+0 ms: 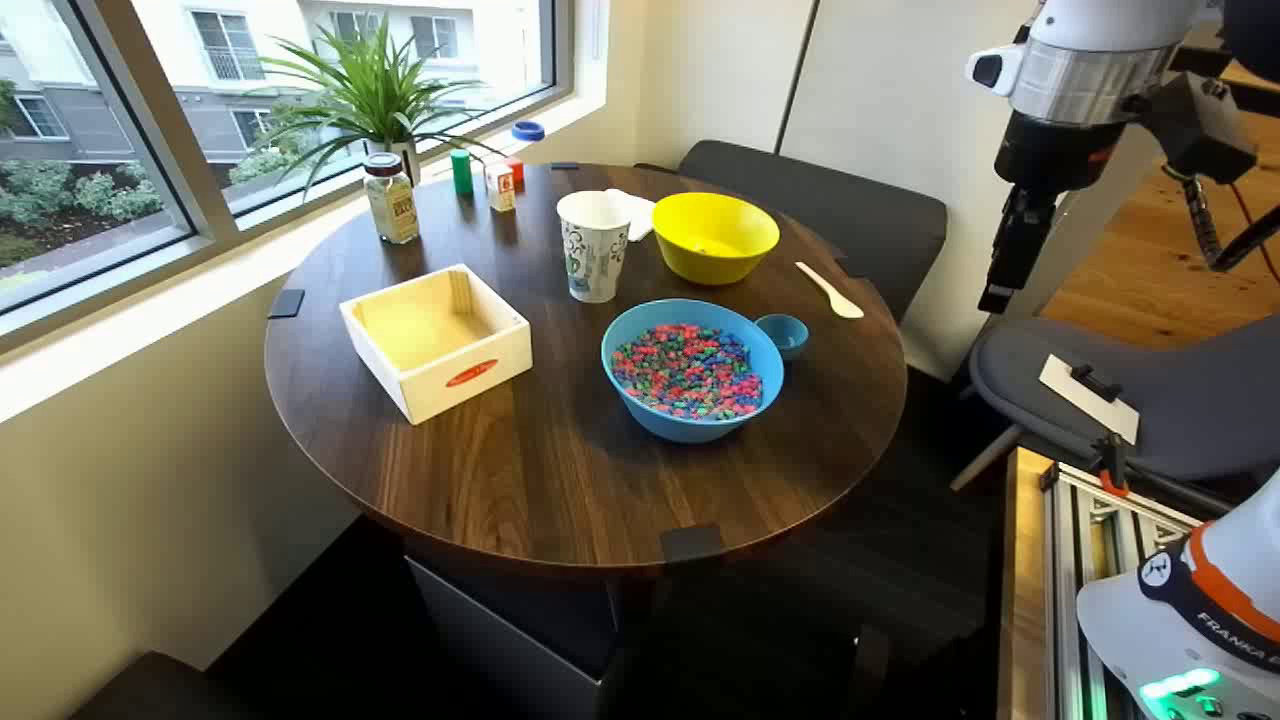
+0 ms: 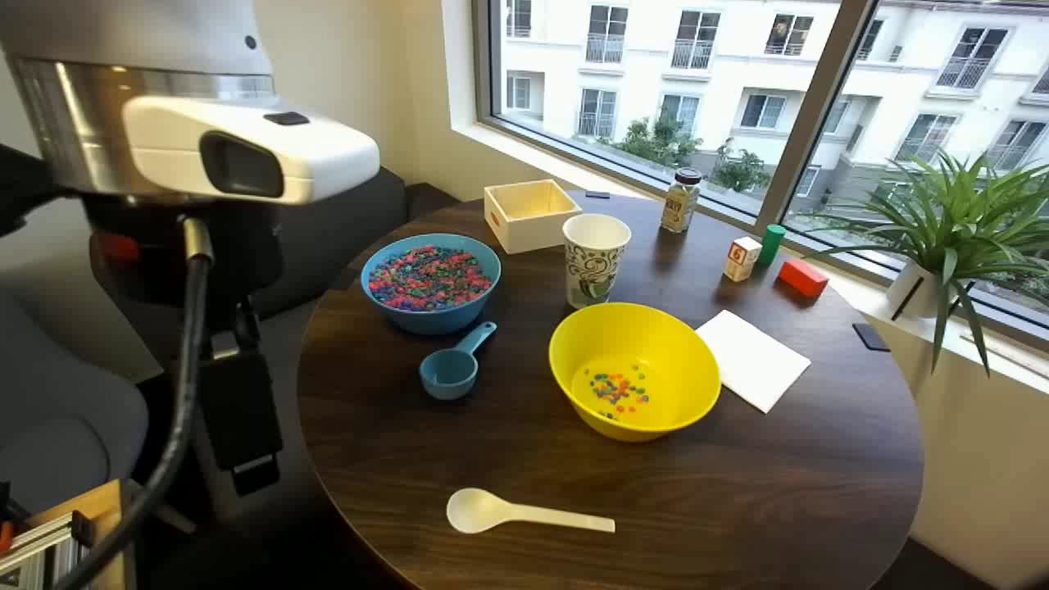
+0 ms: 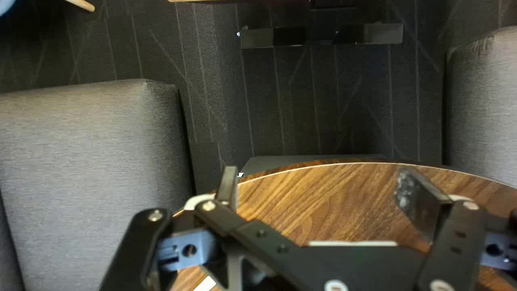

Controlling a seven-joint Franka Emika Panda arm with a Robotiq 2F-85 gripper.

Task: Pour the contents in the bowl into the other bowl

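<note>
Beside a window (image 2: 656,82), a wooden table (image 2: 737,483) holds a yellow bowl (image 2: 680,360) with a few colorful bits (image 2: 615,392), a paper cup (image 2: 592,269) near it, and a blue bowl (image 2: 434,322) full of more, measuring cup (image 2: 449,374) alongside. A robot gripper (image 3: 321,192) hangs nearby, jaws apart.

wooden box (image 1: 445,385) | upright patterned cup (image 1: 594,250) | pale spoon (image 2: 533,515) | capped jar (image 2: 678,205) | potted plant (image 1: 380,95)
</note>
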